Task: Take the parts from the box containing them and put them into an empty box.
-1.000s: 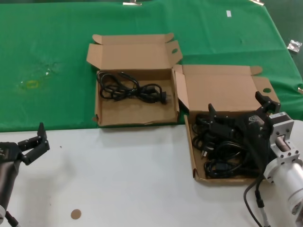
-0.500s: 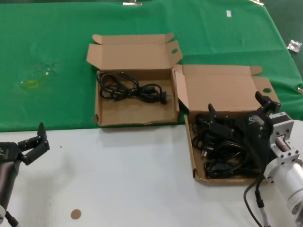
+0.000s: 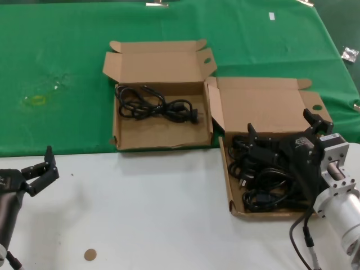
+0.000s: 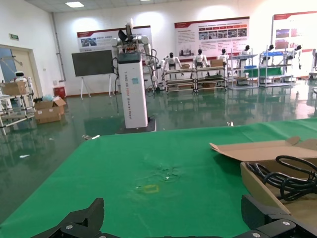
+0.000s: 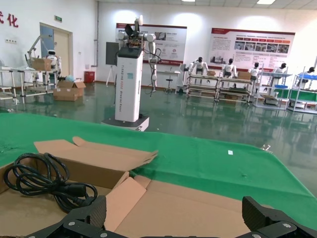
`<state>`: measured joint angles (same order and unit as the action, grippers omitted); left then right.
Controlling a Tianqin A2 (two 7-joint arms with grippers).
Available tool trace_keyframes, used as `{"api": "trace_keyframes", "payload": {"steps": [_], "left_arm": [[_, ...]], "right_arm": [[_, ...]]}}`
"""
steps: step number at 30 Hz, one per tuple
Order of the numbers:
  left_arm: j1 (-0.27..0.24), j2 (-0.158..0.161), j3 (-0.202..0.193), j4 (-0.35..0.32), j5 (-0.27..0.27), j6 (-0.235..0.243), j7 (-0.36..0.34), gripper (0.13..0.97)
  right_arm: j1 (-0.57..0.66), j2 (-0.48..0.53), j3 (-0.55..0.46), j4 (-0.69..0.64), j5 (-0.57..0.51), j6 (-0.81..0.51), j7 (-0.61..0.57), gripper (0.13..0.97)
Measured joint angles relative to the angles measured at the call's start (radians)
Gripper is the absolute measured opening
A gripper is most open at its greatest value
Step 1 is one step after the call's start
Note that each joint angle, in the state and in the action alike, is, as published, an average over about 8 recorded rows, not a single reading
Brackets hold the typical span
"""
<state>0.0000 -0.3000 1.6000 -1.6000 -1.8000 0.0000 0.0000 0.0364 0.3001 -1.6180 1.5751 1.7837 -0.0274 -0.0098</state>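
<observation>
The box with one rounded lid tab [image 3: 264, 107] lies at the right and holds a pile of black power cords [image 3: 264, 180]. My right gripper [image 3: 279, 122] hovers open over that pile, holding nothing. In the right wrist view its fingers [image 5: 94, 212] frame the box's lid [image 5: 198, 208]. The box with two notched lid corners [image 3: 163, 135] lies to the left and holds one black cord [image 3: 152, 104], which also shows in the right wrist view [image 5: 39, 178]. My left gripper [image 3: 42, 167] is open and empty over the white table at the near left, far from both boxes.
The left box lies on a green cloth [image 3: 67, 67], the right one mostly on the white table [image 3: 157, 214] with its lid over the cloth. A small brown disc [image 3: 90, 255] lies near the front. A yellowish mark [image 3: 36, 100] is on the cloth at left. A small bag [image 3: 350, 54] lies at far right.
</observation>
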Motion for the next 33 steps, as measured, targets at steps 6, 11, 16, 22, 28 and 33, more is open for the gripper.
{"api": "trace_keyframes", "payload": {"steps": [6,11,16,22,28,33], "left_arm": [[0.0,0.0,0.0,0.0,0.0,0.0,0.0,0.966],[0.0,0.0,0.0,0.0,0.0,0.0,0.0,0.966],[0.0,0.0,0.0,0.0,0.0,0.0,0.0,0.966],[0.0,0.0,0.0,0.0,0.0,0.0,0.0,0.966],[0.0,0.0,0.0,0.0,0.0,0.0,0.0,0.966],[0.0,0.0,0.0,0.0,0.0,0.0,0.0,0.966]], "right_arm": [[0.0,0.0,0.0,0.0,0.0,0.0,0.0,0.966],[0.0,0.0,0.0,0.0,0.0,0.0,0.0,0.966],[0.0,0.0,0.0,0.0,0.0,0.0,0.0,0.966],[0.0,0.0,0.0,0.0,0.0,0.0,0.0,0.966],[0.0,0.0,0.0,0.0,0.0,0.0,0.0,0.966],[0.0,0.0,0.0,0.0,0.0,0.0,0.0,0.966]]}}
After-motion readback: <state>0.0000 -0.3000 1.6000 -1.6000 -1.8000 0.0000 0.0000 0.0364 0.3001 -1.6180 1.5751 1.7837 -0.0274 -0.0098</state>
